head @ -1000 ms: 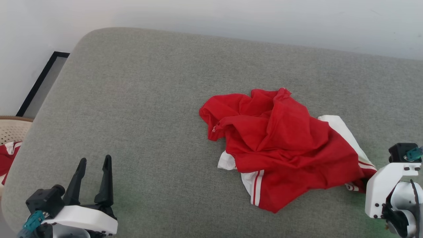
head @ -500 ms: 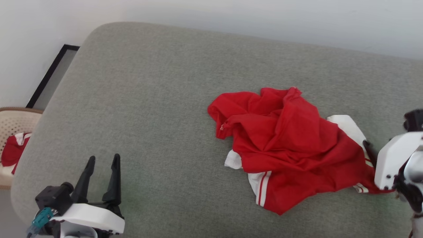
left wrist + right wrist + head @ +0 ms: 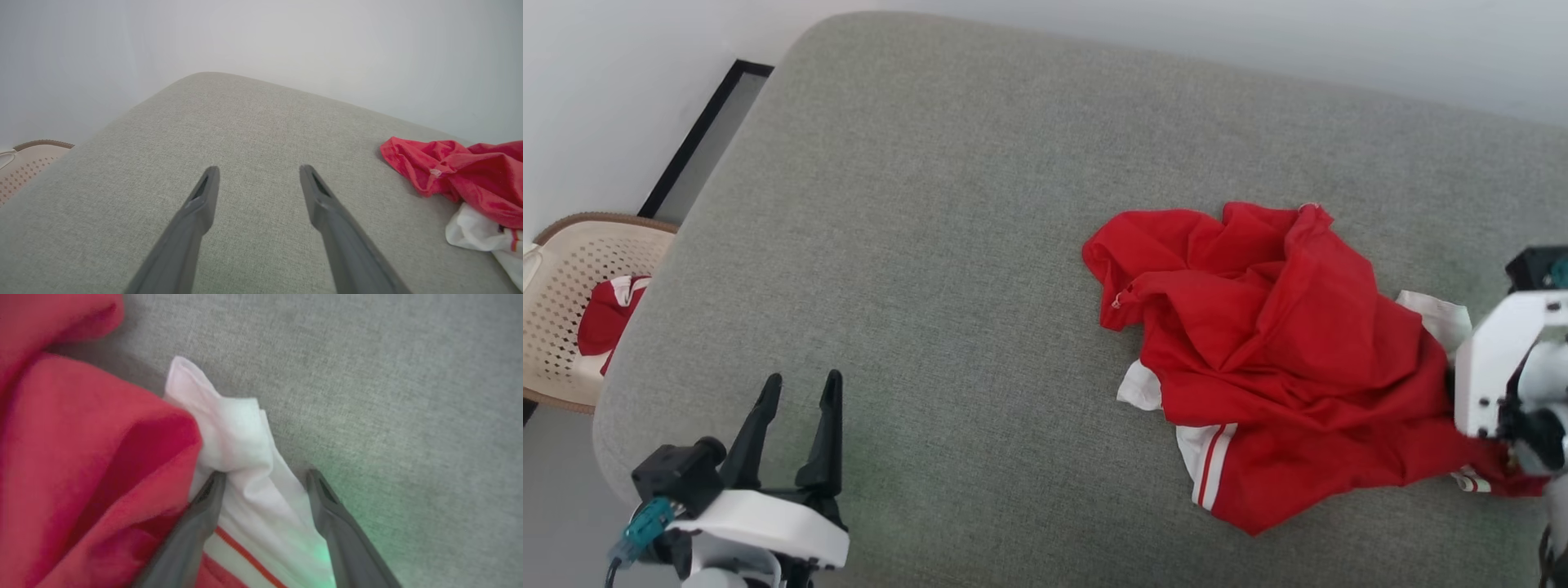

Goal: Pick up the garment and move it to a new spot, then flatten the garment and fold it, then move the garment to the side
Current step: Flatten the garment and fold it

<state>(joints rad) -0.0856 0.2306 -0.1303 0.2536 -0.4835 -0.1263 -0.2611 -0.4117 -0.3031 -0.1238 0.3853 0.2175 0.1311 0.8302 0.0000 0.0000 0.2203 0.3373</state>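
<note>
On grey cushion [image 3: 931,286] by wall [image 3: 1339,41], garment [image 3: 1282,351]

The garment [image 3: 1282,359] lies on the cushion [image 3: 947,245], right half (basket [image 3: 564,269] off its left).

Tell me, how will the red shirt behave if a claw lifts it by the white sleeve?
The garment lies crumpled in soft folds, so it will probably hang limp. It looks thin, likely light. Lifted by the white sleeve lying inside the open right claw, the rest would probably drag across the grey cushion.
</note>
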